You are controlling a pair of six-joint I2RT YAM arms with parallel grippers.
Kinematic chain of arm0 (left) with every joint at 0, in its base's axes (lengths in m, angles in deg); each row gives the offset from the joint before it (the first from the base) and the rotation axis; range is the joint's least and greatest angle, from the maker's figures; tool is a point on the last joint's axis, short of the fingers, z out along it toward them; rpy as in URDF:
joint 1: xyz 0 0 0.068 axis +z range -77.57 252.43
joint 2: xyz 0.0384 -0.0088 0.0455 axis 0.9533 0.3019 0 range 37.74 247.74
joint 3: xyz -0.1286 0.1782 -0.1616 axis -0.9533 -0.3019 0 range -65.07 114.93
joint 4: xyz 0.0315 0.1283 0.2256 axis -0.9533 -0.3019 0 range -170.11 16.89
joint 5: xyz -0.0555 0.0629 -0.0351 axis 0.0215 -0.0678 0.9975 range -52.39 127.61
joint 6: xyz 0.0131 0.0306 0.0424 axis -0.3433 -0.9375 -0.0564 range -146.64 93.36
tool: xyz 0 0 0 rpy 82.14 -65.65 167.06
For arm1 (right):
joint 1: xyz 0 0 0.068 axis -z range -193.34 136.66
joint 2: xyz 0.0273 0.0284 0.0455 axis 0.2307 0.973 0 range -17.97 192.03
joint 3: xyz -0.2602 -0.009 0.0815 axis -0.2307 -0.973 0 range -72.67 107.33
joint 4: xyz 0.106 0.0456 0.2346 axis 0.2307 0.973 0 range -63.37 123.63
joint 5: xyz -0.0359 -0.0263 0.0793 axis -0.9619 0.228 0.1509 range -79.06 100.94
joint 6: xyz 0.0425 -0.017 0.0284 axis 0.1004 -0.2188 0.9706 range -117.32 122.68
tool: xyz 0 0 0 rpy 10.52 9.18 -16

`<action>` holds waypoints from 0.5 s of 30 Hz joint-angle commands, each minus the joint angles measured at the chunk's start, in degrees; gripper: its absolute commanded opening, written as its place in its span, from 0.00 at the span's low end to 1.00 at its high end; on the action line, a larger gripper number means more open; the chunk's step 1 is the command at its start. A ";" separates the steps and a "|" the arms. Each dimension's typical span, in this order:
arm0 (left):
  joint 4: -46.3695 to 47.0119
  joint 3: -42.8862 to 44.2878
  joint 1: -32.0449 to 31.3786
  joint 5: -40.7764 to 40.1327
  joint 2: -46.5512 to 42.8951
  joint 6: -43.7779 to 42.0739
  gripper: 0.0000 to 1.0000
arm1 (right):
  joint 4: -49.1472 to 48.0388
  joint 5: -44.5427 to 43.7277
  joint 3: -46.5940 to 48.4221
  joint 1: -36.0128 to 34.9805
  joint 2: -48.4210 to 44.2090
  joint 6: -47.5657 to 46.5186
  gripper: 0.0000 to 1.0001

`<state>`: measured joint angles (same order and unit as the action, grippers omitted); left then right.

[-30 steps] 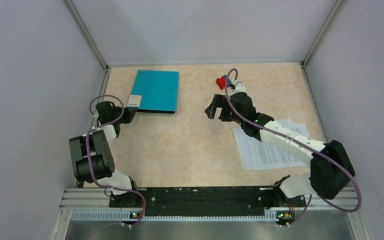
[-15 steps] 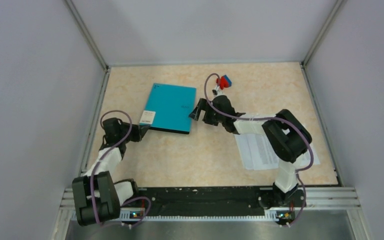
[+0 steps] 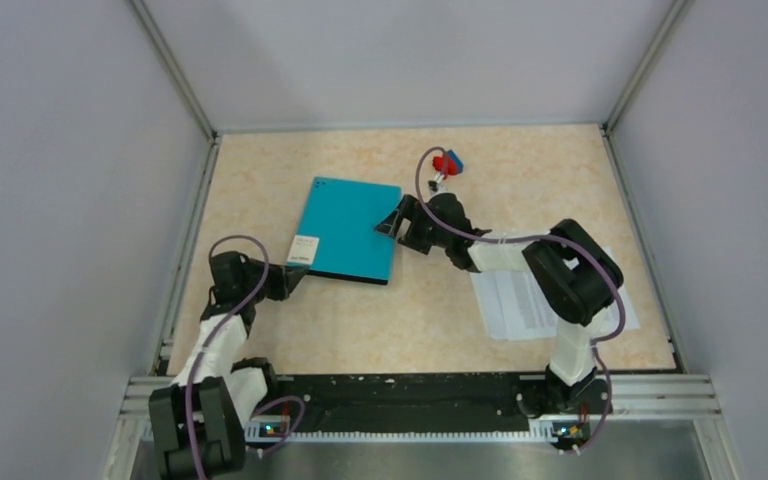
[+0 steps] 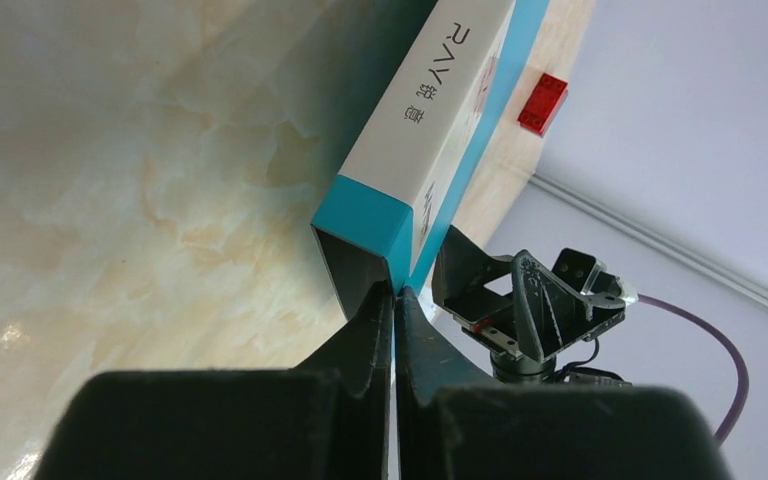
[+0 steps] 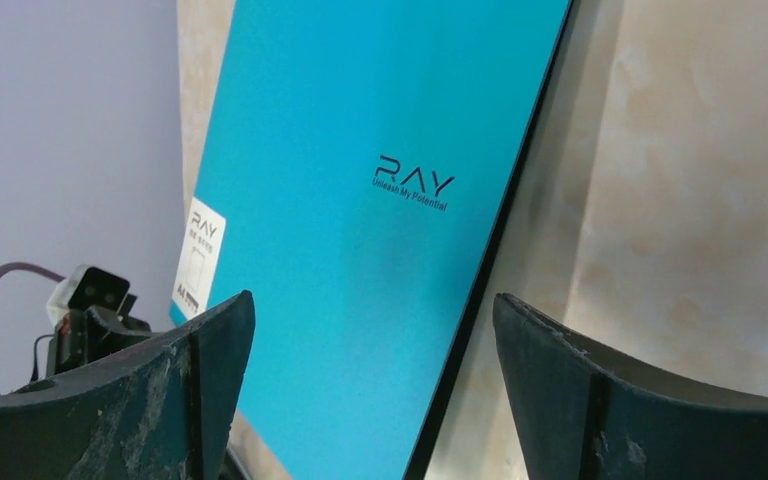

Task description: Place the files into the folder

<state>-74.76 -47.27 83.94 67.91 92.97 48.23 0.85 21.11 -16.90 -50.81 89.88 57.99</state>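
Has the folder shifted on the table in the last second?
Yes. The folder, pinched by the left claw, has slid toward the near edge and rightward, away from the back-left corner of the table.

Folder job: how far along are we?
Done: nothing filed. In hand: left gripper pinches the folder at a corner; right gripper hangs open over its right edge; the folder looks closed. Left: open it, fetch the files, lying on the table under the right arm, and slide them in.
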 commanded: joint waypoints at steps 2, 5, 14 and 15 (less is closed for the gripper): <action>1.03 -1.02 -0.44 3.75 -4.08 0.09 0.00 | -4.74 1.96 -1.55 -0.37 -3.57 3.52 0.87; 0.43 -1.17 -0.47 4.13 -5.40 0.10 0.00 | -7.36 3.64 -2.29 -0.60 -2.89 5.53 0.86; -0.59 -2.12 -0.49 4.77 -6.99 -0.07 0.00 | -6.84 3.70 -1.95 -1.19 -2.80 6.56 0.86; -0.57 -2.27 -0.45 4.79 -7.24 0.00 0.00 | -5.34 3.11 -1.81 -1.27 -2.88 6.33 0.86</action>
<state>-75.50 -48.80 83.92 69.53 87.11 48.43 -2.30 22.84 -18.78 -51.09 88.48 62.95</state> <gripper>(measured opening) 0.022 0.862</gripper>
